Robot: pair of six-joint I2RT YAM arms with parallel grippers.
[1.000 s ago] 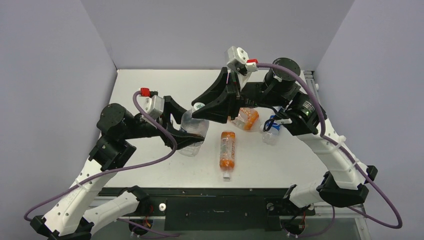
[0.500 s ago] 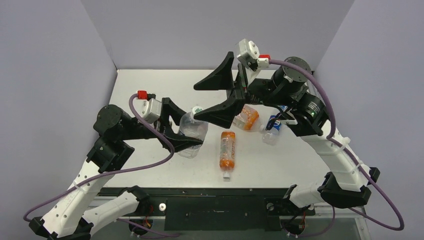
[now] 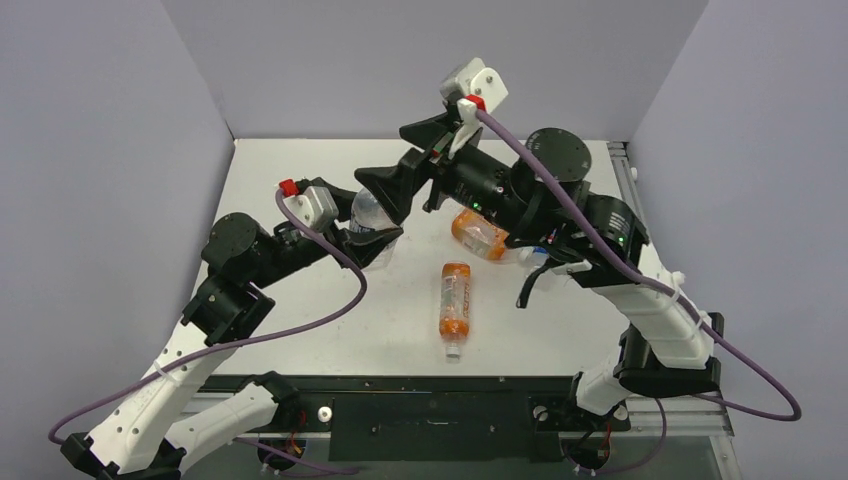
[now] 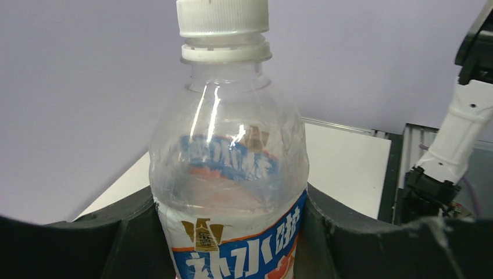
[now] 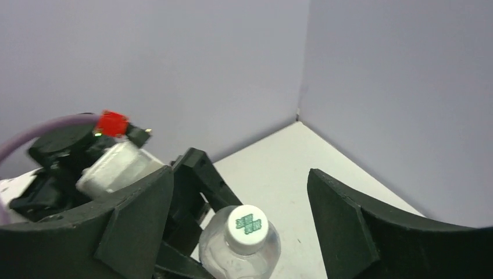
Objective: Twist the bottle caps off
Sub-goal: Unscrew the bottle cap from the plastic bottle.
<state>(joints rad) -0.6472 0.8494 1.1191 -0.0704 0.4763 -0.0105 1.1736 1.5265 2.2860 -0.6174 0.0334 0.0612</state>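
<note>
My left gripper (image 4: 229, 244) is shut on the labelled body of a clear bottle (image 4: 229, 168) and holds it upright above the table. The bottle's white cap (image 4: 222, 16) sits on the neck. In the right wrist view the same cap (image 5: 247, 223), with a green mark on top, lies between and below the fingers of my right gripper (image 5: 240, 192), which is open wide and touches nothing. From above, the right gripper (image 3: 402, 165) hovers over the held bottle (image 3: 368, 212). A slim orange bottle (image 3: 455, 298) lies mid-table with its white cap (image 3: 453, 350) toward me.
A wide orange bottle (image 3: 478, 233) lies under the right arm. Another clear bottle (image 3: 537, 258) is mostly hidden behind that arm. Grey walls close the table at the back and both sides. The left gripper's fingers (image 5: 189, 186) stand close under the right gripper.
My right gripper let go of the cap, opened wide, lifted and swung round above the bottle. The left arm carried the bottle farther back.
</note>
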